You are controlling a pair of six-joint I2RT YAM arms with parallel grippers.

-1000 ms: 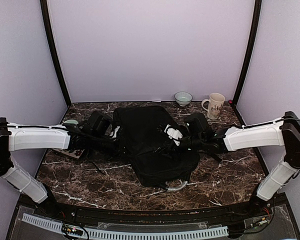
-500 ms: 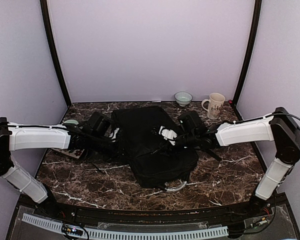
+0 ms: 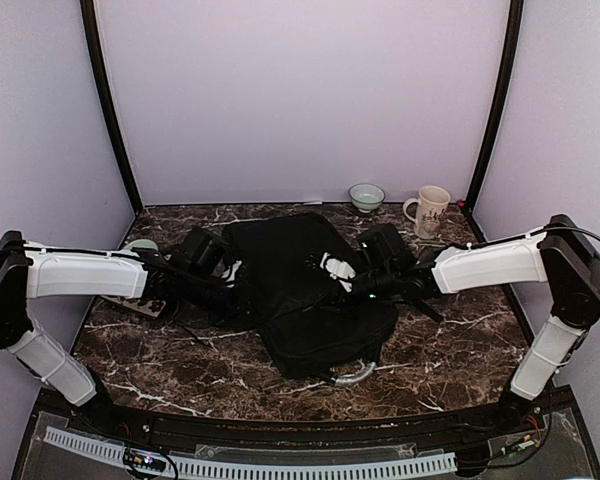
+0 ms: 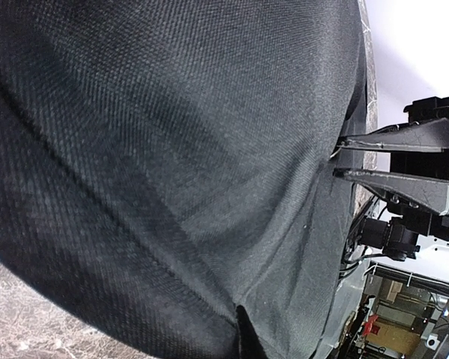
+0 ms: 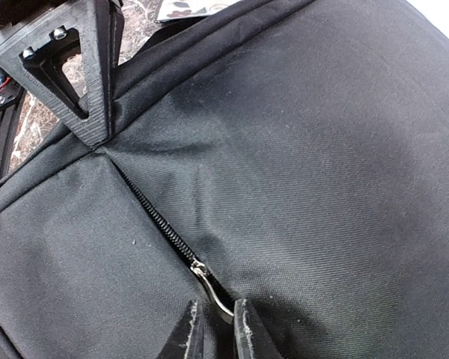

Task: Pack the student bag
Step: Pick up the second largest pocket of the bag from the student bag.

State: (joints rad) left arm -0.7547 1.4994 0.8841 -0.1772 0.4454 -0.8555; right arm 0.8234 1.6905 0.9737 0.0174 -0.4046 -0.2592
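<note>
A large black rectangular fabric student bag [image 3: 310, 310] is seen lying flat in the middle of a dark brown, white-veined marble table [image 3: 460, 350]. It is placed between the two arms, and its silvery-grey loop handle [image 3: 352, 375] is turned toward the near edge. The bag is reached from both sides.

The left gripper [image 4: 337, 161] is set at the bag's left side. Its black fingers are clenched, and a fold of the woven fabric is pinched between the tips. In the left wrist view nearly everything is filled by the bag's cloth. In the right wrist view the same gripper is seen with its tip pressed to the bag where the black zipper track [image 5: 161, 224] begins.

The right gripper [image 5: 217, 329] is held over the bag's top face, right of centre. The small metal zipper pull [image 5: 209, 288] is found at the end of the track. The far end of the pull is straddled by the two dark fingertips [image 5: 187, 333]. A narrow gap is left between the jaws. Whether the pull is actually pinched cannot be told.

At the back of the table, well apart from the bag, a small pale green ceramic bowl [image 3: 367, 196] is seen. A cream mug with a printed pattern [image 3: 429, 211] is stood just to the right of it.
</note>
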